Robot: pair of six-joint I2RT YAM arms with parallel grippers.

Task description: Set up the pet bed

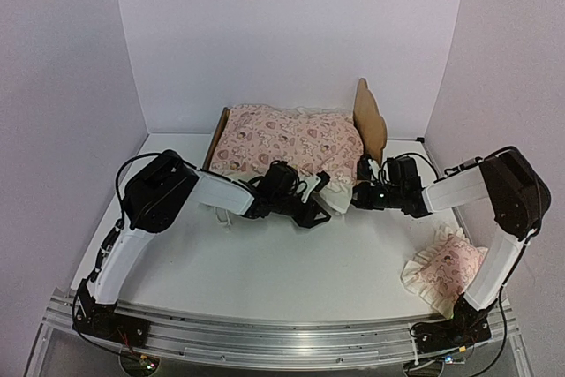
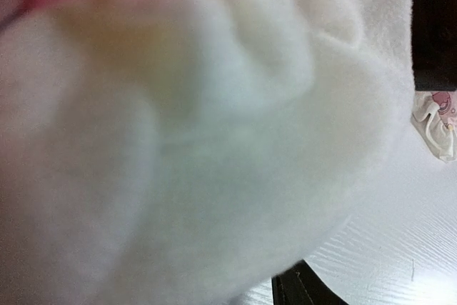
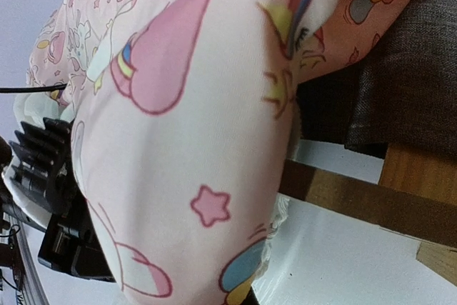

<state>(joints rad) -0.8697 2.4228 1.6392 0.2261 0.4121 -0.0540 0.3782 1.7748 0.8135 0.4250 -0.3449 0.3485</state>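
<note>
Left claw at near edge of pink cover, buried in cream ruffle; wrist view nothing but white plush; jaws half open. Right claw just beside it at near right corner, jaws closed; whether a fold is pinched, not visible.

Pet bed at back centre of surface, headboard upright at right end, cover heaped over the frame. Wooden rail and dark fabric base bare under the lifted cover edge in right wrist view.

Step in hand, by judgement: seating cover along near side. Draw the edge low and level, both corners together. Go gently, since a light frame probably slides or tips if tugged. Release once ruffle hangs outside the rail.

Pillow lying well apart, by right arm's base; likely next.
</note>
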